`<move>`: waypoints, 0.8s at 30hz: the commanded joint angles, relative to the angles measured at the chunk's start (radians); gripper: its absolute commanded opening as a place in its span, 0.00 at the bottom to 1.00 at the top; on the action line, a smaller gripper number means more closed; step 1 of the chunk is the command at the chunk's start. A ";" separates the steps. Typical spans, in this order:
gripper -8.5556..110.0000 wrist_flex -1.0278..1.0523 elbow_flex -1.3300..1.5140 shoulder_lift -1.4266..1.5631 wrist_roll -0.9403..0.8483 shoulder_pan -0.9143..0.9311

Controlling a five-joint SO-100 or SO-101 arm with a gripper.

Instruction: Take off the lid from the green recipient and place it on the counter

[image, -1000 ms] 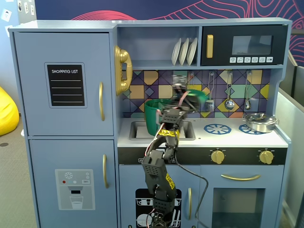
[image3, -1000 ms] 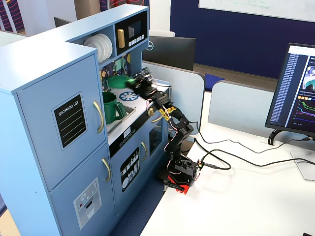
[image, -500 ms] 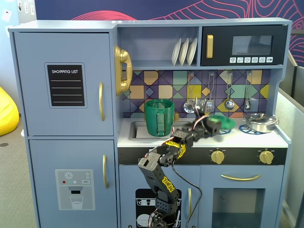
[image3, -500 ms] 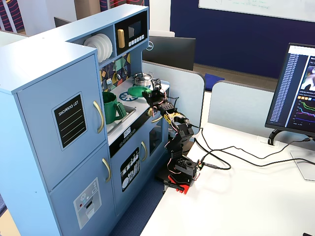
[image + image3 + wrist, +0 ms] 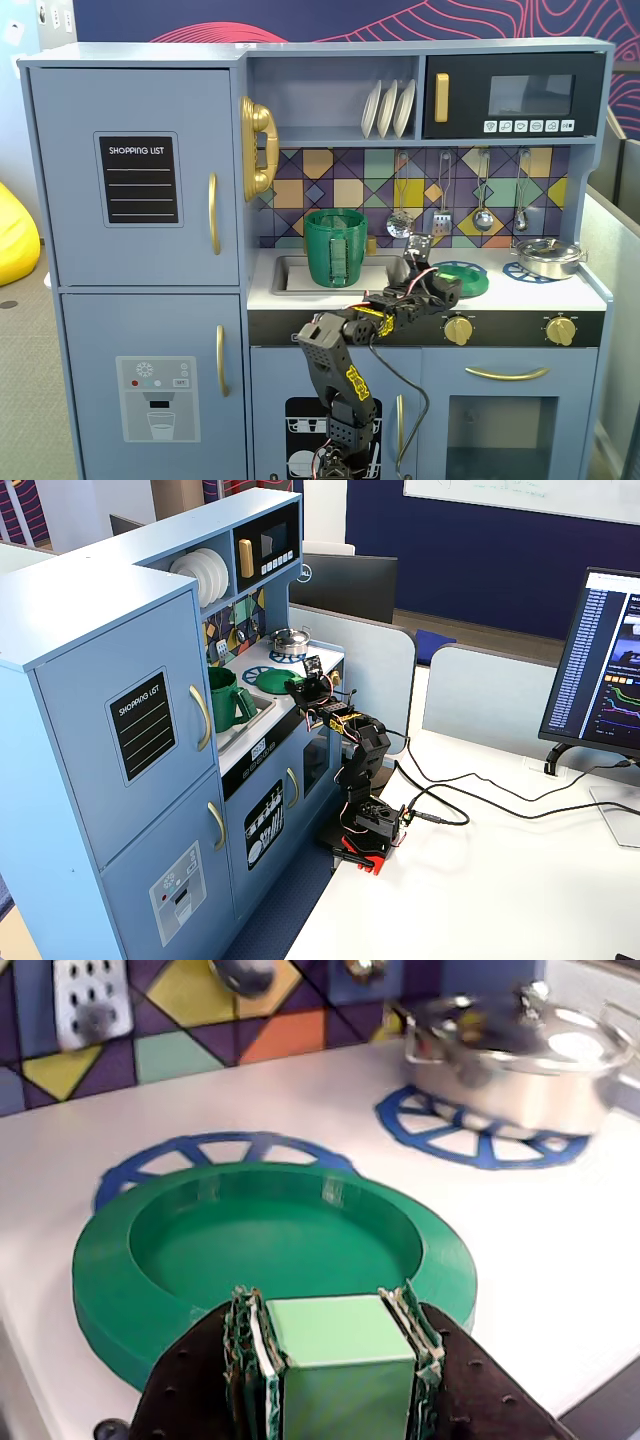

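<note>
Green lid [image 5: 270,1260] lying flat, hollow side up, on the white table [image 5: 560,1250] of the toy kitchen, partly over the left blue burner ring [image 5: 215,1152] in the wrist view. Fingers [image 5: 340,1370] closed on the lid's near rim, clamping its light green tab. Green recipient [image 5: 335,246] upright and uncovered in the sink recess [image 5: 290,275], well left of the lid [image 5: 463,277] in a fixed view. Silver pot [image 5: 515,1055] on the far right burner ring, apart from the lid.
</note>
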 commanded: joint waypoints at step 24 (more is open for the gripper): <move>0.31 0.698 -0.227 0.476 0.075 -0.071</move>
